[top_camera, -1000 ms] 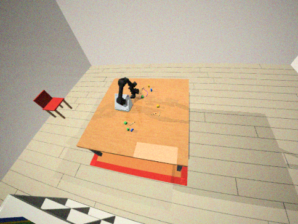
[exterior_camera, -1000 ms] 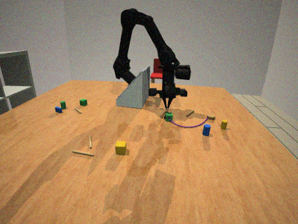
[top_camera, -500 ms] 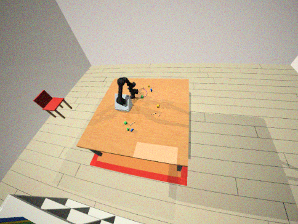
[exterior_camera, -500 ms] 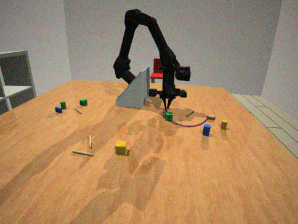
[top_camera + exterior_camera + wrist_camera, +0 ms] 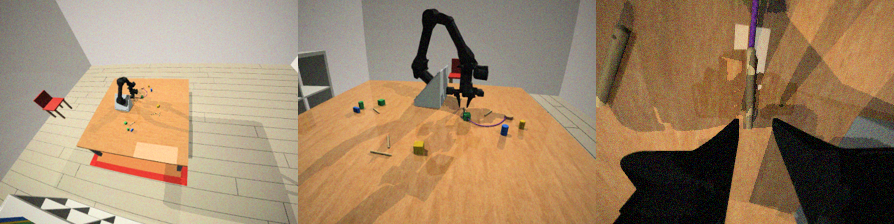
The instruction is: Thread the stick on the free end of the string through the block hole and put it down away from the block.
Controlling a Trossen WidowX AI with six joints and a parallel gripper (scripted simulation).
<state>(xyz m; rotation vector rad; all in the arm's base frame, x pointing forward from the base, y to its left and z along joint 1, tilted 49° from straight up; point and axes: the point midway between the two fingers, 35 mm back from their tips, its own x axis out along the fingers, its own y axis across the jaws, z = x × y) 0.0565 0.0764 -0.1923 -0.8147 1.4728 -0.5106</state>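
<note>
A small green block [image 5: 467, 116] [image 5: 142, 96] stands on the table in front of the arm. Its hole cannot be made out. The purple string [image 5: 487, 126] [image 5: 754, 22] curves from the round button [image 5: 509, 117] to this block. The string's stick [image 5: 750, 90] [image 5: 464, 109] lies on the block's robot side, string end pointing away from the gripper. Whether the string passes inside the block is not clear. My gripper [image 5: 755, 122] [image 5: 463, 106] is open and empty, above the table. In the wrist view its fingertips stand either side of the stick's free end, not touching it.
A loose stick [image 5: 613, 65] [image 5: 488, 112] lies to one side. A blue cylinder [image 5: 504, 130] and a yellow cylinder [image 5: 522, 124] stand near the button. A yellow cube [image 5: 418, 148] and two sticks lie farther out. The grey base [image 5: 430, 96] is behind the gripper.
</note>
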